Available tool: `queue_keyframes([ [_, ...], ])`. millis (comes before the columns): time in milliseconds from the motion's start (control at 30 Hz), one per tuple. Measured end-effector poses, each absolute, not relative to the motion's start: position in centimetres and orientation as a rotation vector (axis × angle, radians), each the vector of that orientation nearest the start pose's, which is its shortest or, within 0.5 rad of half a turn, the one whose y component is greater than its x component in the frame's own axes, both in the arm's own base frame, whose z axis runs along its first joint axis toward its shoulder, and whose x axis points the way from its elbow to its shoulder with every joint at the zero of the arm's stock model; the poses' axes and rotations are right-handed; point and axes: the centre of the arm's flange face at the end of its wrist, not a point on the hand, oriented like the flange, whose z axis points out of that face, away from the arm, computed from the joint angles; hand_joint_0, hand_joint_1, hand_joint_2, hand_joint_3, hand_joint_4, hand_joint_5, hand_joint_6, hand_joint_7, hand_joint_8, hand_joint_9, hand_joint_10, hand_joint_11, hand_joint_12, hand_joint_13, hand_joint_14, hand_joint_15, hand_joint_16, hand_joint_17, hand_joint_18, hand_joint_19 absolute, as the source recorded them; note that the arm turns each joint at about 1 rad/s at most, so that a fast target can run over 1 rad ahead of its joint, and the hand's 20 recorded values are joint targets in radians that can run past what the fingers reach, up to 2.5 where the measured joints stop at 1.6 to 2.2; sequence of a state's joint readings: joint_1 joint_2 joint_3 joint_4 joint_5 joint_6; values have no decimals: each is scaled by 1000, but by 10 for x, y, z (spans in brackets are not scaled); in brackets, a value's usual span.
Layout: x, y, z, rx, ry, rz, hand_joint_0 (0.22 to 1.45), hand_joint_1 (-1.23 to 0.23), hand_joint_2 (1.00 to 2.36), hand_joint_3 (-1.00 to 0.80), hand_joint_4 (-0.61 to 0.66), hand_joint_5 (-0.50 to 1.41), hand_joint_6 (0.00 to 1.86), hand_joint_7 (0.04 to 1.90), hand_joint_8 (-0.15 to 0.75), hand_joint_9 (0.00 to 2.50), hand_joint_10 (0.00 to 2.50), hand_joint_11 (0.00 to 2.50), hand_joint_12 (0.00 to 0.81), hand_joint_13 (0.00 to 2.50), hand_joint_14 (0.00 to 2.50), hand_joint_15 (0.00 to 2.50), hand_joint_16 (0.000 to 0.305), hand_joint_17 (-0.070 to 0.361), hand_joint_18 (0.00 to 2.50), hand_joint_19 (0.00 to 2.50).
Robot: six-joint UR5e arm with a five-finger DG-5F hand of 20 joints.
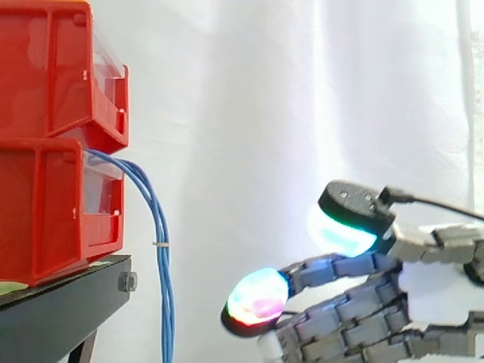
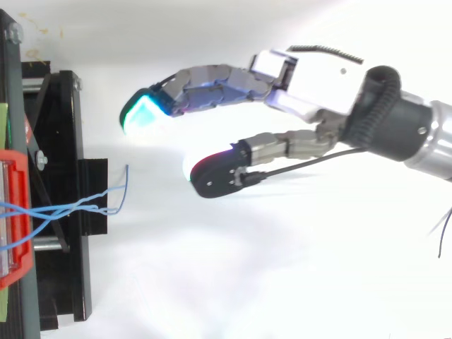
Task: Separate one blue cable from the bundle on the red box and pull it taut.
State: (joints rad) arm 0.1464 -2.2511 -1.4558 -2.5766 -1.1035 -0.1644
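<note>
A bundle of thin blue cables (image 1: 160,249) comes out of the lower red bin (image 1: 57,204) and hangs down past the black stand (image 1: 68,299), bound by a small tie. From above, the blue cables (image 2: 85,207) spread over the stand with loose ends splayed. My hand (image 2: 311,85) reaches in from the right, well clear of the bundle, with nothing in it. Its fingers (image 1: 257,297) stretch toward the cables, relaxed and apart, and the thumb (image 1: 344,219) sits above them.
A second red bin (image 1: 64,72) is stacked on the lower one. The black stand (image 2: 60,205) lies along the left edge in the top view. A white curtain hangs behind, with open space between hand and cables.
</note>
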Motion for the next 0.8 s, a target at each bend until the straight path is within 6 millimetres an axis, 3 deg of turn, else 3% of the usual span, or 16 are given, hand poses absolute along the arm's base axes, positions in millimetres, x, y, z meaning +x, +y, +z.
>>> queue_keyframes([
  [400, 766, -62, 133, 1241, 1046, 875, 483, -607, 1000, -492, 303, -158, 502, 799, 298, 575, 4, 191, 370, 372, 3, 100, 51, 116, 262, 101],
  [600, 789, -47, 132, 1222, 1032, 904, 485, -604, 1000, -493, 326, -139, 503, 861, 302, 599, 5, 225, 372, 398, 4, 124, 51, 114, 294, 132],
  [800, 793, -32, 134, 1208, 1039, 914, 491, -603, 1000, -492, 338, -123, 503, 931, 306, 628, 5, 254, 376, 426, 4, 140, 50, 112, 330, 150],
])
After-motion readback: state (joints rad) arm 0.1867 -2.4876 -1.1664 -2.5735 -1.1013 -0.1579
